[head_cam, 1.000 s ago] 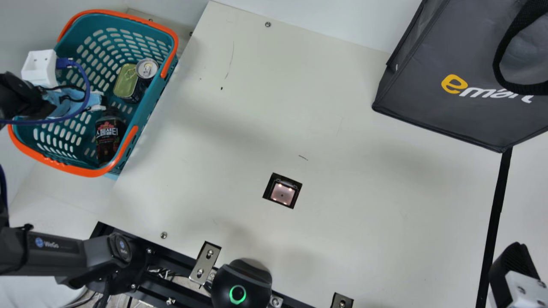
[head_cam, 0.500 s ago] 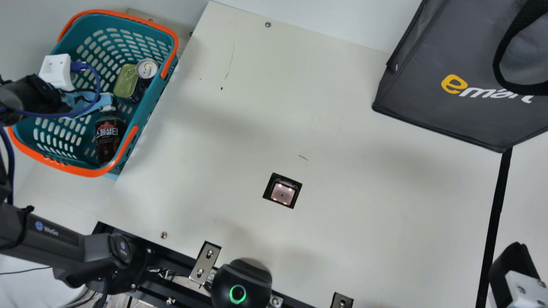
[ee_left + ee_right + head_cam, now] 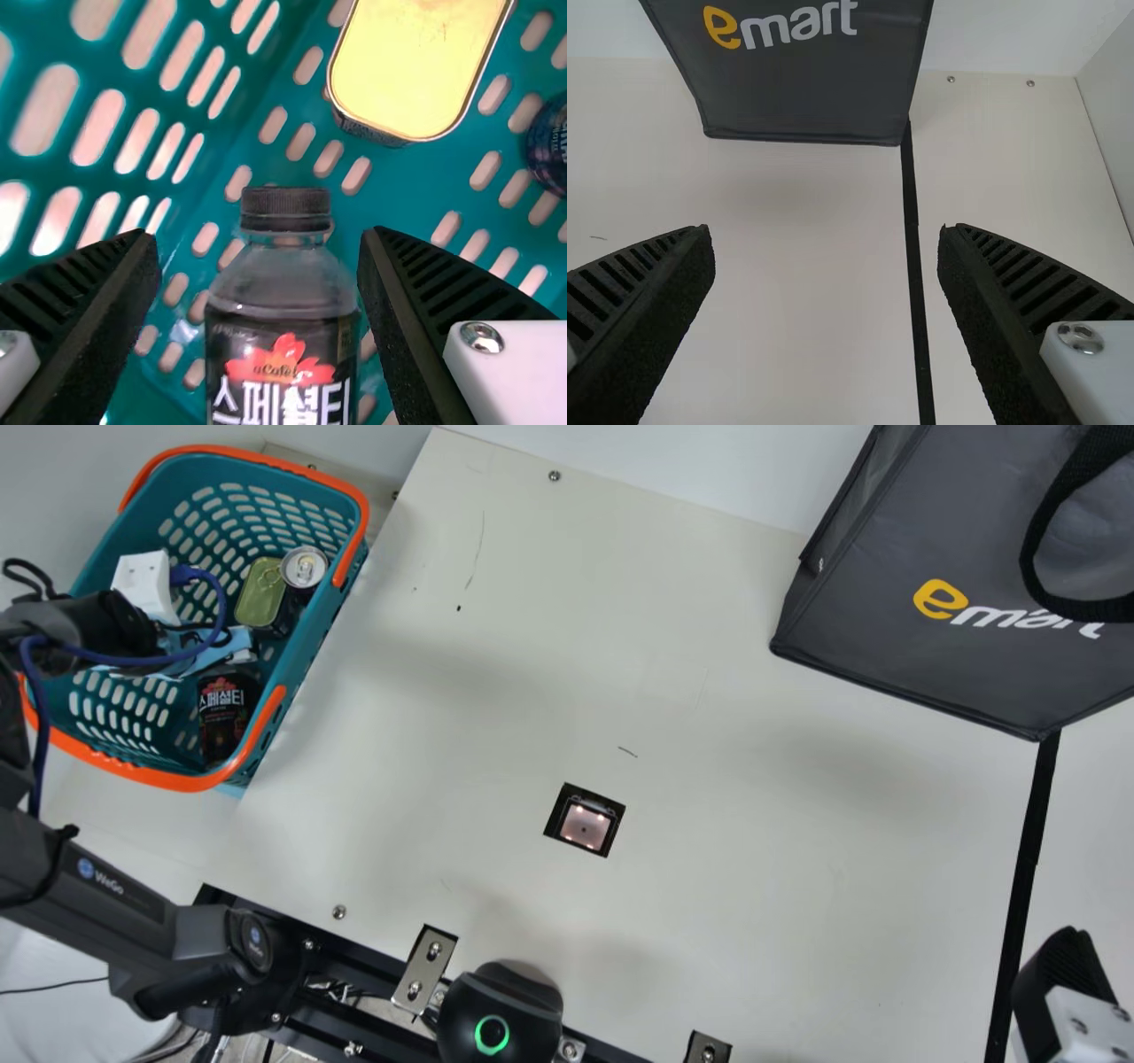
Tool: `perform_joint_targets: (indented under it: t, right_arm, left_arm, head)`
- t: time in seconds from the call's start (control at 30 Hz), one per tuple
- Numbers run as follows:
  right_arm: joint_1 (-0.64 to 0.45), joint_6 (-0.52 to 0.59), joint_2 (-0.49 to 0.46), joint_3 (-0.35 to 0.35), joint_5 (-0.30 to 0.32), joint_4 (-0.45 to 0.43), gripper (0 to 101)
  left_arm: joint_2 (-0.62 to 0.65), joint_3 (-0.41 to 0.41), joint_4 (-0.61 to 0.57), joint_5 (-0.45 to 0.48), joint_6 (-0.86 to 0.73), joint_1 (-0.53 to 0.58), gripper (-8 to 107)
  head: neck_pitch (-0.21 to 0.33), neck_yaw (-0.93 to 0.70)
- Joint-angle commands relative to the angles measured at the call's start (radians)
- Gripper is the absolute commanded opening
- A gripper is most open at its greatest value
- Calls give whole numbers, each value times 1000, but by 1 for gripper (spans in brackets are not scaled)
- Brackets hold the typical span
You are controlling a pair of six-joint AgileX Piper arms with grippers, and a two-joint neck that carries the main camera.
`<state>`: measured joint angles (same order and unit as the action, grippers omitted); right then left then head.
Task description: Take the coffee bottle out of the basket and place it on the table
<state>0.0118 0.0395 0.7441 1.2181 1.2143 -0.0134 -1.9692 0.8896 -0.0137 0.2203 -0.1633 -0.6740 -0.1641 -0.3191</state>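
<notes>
Main view: we look steeply down on the table (image 3: 753, 824) from above its near side. Left wrist view: we look close into the basket (image 3: 190, 782), shared with main. Right wrist view: we face the far side, sharing the bag (image 3: 886, 620) with main.

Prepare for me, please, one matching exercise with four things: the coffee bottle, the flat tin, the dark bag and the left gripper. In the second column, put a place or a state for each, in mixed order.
1. coffee bottle
2. flat tin
3. dark bag
4. left gripper

A. at the main view's upper right, with a black handle
B. open, over the basket
C. in the basket, right beside a round can
D. in the basket, with a black screw cap

Right pairs: 1-D, 2-C, 3-A, 4-B
</notes>
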Motion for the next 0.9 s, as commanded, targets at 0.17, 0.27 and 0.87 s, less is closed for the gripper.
perform_joint_targets:
  t: [0.17, 0.27, 0.87]
  right_arm:
    - [0, 0, 0, 0, 0, 0, 91]
    - [0, 0, 0, 0, 0, 0, 91]
    - [0, 0, 0, 0, -1, 0, 91]
  left_arm:
    - [-51, 3, 30, -42, 51, 10, 90]
    - [-71, 6, 36, -56, 65, 14, 90]
    - [-159, 40, -61, -110, 9, 42, 37]
  head:
    - [26, -2]
    - [26, -2]
    - [26, -2]
